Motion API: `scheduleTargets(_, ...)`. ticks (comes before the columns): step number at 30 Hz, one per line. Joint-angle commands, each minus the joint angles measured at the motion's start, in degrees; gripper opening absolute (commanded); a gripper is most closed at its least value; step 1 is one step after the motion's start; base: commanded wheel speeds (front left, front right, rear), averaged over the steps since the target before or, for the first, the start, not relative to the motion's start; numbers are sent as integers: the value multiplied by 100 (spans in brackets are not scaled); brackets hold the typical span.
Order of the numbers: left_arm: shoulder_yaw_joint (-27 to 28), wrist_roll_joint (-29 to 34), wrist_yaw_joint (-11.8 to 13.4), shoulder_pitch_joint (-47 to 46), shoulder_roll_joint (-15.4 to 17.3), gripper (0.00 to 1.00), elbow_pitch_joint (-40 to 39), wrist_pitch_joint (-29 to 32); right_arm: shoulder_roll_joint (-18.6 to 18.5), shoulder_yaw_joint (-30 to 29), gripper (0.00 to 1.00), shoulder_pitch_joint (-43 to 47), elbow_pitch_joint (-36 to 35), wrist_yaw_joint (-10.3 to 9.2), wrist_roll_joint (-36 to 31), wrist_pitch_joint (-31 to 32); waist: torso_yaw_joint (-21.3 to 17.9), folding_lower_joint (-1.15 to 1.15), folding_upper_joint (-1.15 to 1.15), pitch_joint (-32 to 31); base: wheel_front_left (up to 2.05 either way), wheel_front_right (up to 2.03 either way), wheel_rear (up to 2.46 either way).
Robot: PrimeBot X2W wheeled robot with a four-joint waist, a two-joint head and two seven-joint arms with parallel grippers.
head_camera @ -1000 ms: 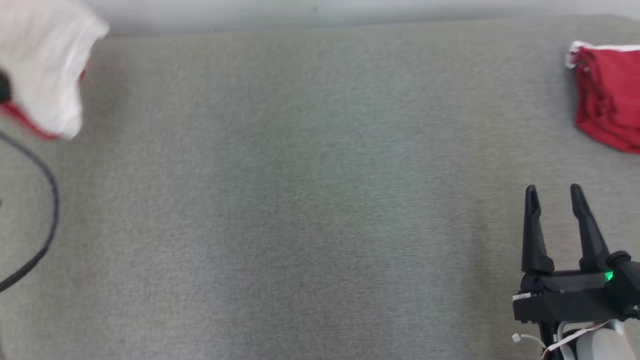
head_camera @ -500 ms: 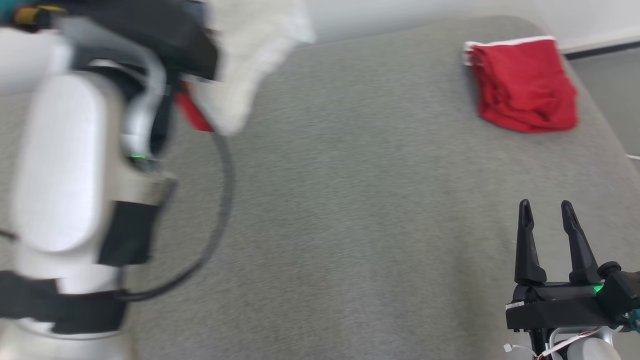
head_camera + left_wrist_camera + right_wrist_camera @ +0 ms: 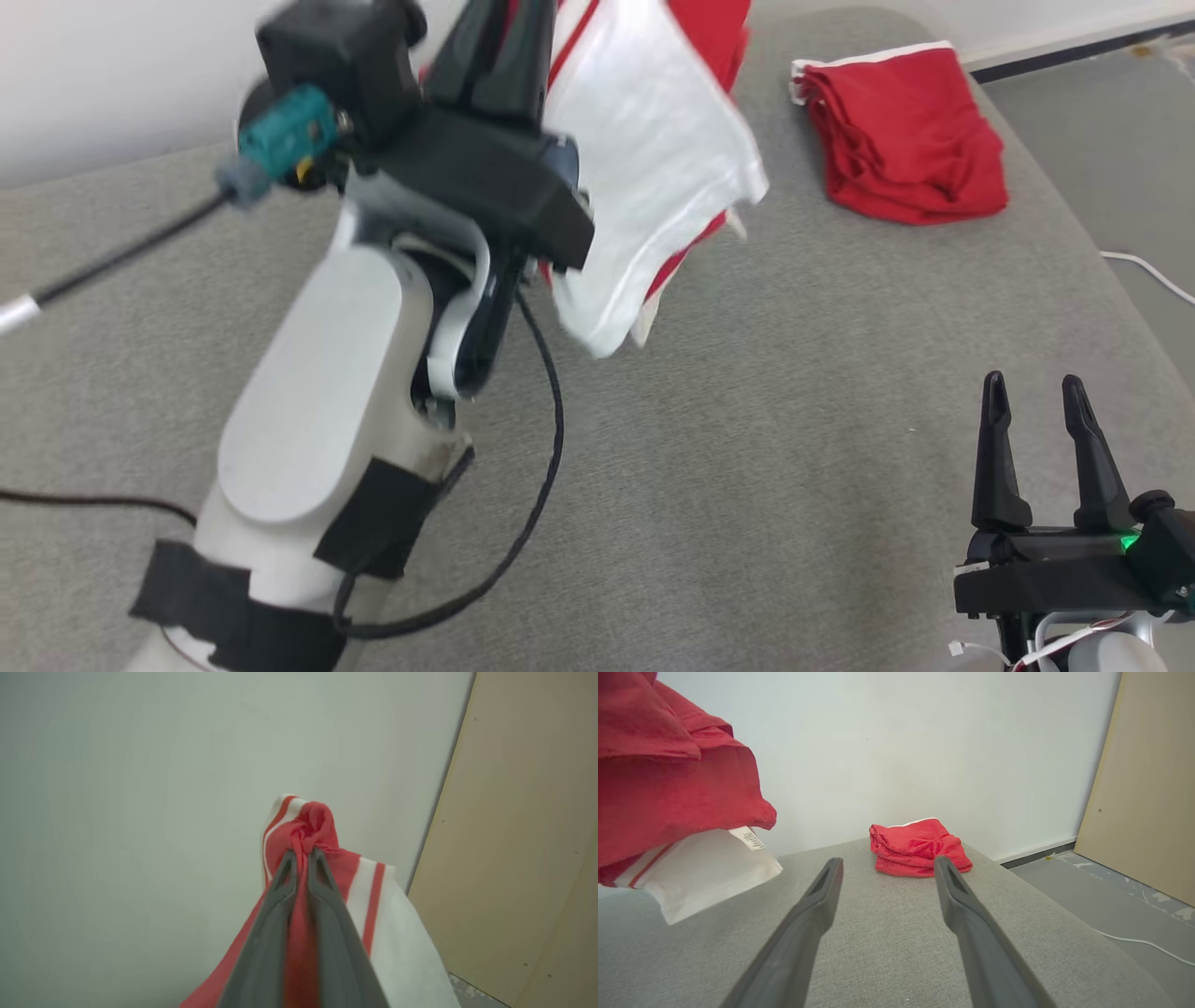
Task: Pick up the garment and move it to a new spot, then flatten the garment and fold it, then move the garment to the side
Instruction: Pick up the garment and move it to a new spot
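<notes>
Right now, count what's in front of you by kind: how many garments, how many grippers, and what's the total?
Garments: 2, a red-and-white garment hanging from the shut left gripper, and a folded red garment lying on the grey surface.
Grippers: 2, the left gripper and the open right gripper.
Total: 4.

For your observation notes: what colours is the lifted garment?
The garment is red and white, with stripes; clearest in left wrist view.

We see the garment (image 3: 653, 177), red and white with striped trim, hanging bunched in midair, pinched at a red fold.
</notes>
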Motion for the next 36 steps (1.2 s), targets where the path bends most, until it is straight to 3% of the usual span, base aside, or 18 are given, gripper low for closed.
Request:
scheduleTargets(1, -28, -76, 78, 275, 11, 0, 55, -115, 11, -6, 100, 9, -17, -15, -45, -26, 186, -1, 0, 86, 0, 0, 0)
scheduleTargets(5, 73, -225, 222, 1102, 51, 0, 201, -450, 12, 30, 100, -41, -3, -15, -104, -26, 399, -1, 0, 115, 0, 0, 0)
scheduleTargets(13, 358, -406, 360, 2689, 494, 0, 432, -1043, -4, 39, 100, -121, 63, -15, -237, -26, 772, -1, 0, 115, 0, 0, 0)
scheduleTargets(26, 756, -642, 349, 3802, 790, 0, 534, -1475, -122, 116, 100, 19, 184, -15, -266, -27, 1100, -1, 0, -215, 0, 0, 0)
scheduleTargets(27, 743, -597, 341, 3847, 805, 60, 537, -1495, -126, 121, 100, 36, 192, -15, -263, -26, 1124, -1, 0, -257, 0, 0, 0)
scheduleTargets(28, 744, -574, 332, 3894, 812, 100, 533, -1518, -130, 135, 100, 51, 198, -15, -259, -26, 1140, -1, 0, -296, 0, 0, 0)
scheduleTargets(36, 1071, -66, 276, 4281, 906, 100, -69, -1637, -217, 120, 100, 231, 153, -15, -225, -26, 1384, -1, 0, -702, 0, 0, 0)
